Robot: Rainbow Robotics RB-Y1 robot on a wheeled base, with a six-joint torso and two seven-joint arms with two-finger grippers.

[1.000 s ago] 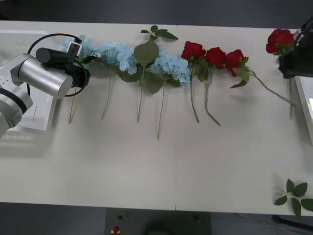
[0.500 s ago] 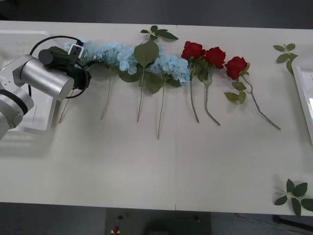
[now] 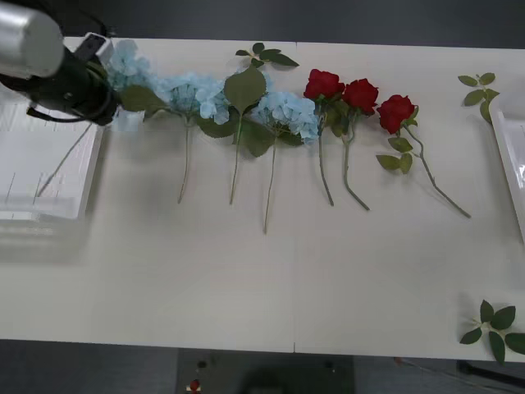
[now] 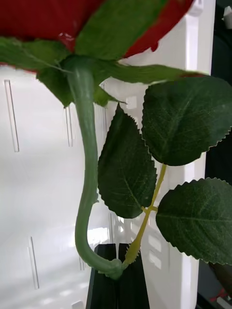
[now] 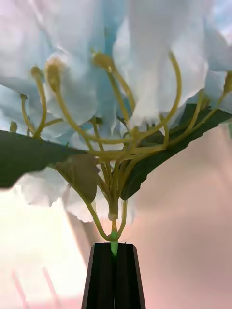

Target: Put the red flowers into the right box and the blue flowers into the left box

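Blue flowers (image 5: pixel 116 96) pinched by left fingers (image 5: pixel 104 280) (black, closed).

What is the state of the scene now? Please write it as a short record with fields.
left gripper: shut on a blue flower, lifted at the left box
right gripper: shut on a red rose stem over the right box
blue flowers on table: three
red roses on table: three
loose leaf sprigs: three
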